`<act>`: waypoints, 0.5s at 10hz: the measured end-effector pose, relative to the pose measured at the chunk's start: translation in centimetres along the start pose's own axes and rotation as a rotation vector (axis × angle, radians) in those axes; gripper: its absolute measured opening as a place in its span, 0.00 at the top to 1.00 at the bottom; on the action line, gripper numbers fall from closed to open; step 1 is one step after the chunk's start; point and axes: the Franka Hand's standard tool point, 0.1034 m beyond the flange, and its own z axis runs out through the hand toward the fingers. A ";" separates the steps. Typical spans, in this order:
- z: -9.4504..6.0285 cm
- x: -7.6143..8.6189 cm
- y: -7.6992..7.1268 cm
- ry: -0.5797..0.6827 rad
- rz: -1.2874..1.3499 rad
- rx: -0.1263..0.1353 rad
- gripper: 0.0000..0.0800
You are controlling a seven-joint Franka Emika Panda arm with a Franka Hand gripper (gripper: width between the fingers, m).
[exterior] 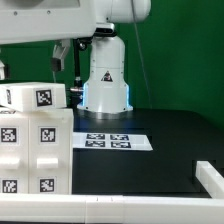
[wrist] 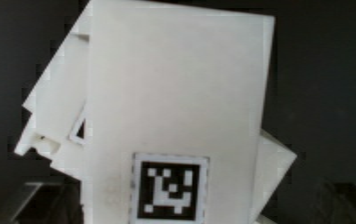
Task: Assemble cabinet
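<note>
Cabinet [exterior: 38, 140]: white tagged box pieces at the exterior view's left, resting on the black counter [exterior: 160, 165], right beside the marker board [exterior: 115, 142], which lies flat in front of the arm base [exterior: 105, 85]. Wrist view: a tall white cabinet piece [wrist: 166, 110] w/ one tag at its near end fills the frame, right under the claw, long axis running away from the camera. Claw fingers barely visible; prob. the dark bits at the frame corners. Jaws spread full wide, nothing pinched. Next move hinges on lining the claw across that piece's narrow width. Containers: none seen; can't tell if the cabinet is hollow/open.
</note>
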 end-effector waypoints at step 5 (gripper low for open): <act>0.7 0.2 0.7 0.029 -0.010 -0.051 0.19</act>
